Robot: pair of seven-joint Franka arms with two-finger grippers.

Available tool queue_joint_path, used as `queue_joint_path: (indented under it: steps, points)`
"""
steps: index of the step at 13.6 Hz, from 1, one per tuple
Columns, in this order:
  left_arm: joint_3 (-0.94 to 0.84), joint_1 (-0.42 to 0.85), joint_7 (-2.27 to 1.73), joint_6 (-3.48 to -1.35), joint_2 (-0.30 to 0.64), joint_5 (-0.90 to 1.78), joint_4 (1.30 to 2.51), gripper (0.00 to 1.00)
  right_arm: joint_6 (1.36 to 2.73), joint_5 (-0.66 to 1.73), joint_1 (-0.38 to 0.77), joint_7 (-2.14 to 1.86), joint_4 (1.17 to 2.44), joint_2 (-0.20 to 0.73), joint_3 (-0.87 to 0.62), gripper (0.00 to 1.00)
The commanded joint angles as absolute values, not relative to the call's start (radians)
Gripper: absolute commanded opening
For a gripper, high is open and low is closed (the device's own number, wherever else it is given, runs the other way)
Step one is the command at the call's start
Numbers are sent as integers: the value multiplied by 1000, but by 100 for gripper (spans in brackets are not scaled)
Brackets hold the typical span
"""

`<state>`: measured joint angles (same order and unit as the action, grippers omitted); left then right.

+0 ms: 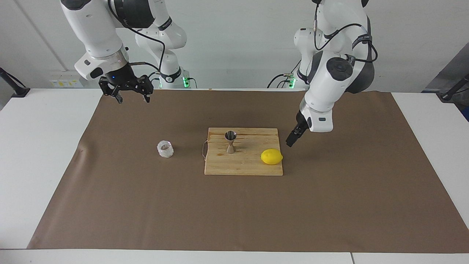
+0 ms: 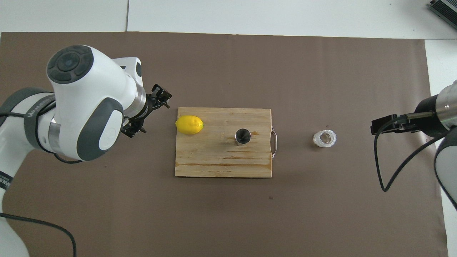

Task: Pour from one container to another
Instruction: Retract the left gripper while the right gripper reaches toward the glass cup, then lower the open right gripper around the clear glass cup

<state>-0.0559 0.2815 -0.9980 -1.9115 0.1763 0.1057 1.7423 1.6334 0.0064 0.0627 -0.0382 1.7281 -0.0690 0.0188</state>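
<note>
The squat textured glass cup (image 1: 164,149) stands on the brown mat, also in the overhead view (image 2: 324,139). The steel jigger (image 1: 230,141) stands upright on the wooden cutting board (image 1: 242,165), also seen from above (image 2: 242,136). My left gripper (image 1: 292,139) hangs well above the mat just off the board's end by the lemon, empty; from above (image 2: 151,113) its fingers stand apart. My right gripper (image 1: 132,96) is open and empty, raised over the mat's side beyond the cup, well apart from it; it also shows in the overhead view (image 2: 383,125).
A yellow lemon (image 1: 271,157) lies on the board at the left arm's end, beside the jigger, also seen from above (image 2: 189,125). The board has a wire handle (image 2: 274,137) at its end toward the cup. The brown mat (image 1: 329,205) covers most of the table.
</note>
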Motion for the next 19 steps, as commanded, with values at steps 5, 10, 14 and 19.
queue_joint_path:
  steps: [5,10,14,19]
  points:
    - [-66,82,-495,-1824,35,94,1766,100,1796,31,57,-443,1925,-106,15,100]
    - [-52,11,-136,-1798,-32,31,1753,100,1989,35,57,-955,2104,-104,15,100]
    - [-43,9,68,-1700,-67,-5,1740,100,2199,156,46,-1262,2236,-75,15,100]
    - [-44,14,97,-1554,-72,5,1608,100,2356,389,-8,-1622,2284,18,15,100]
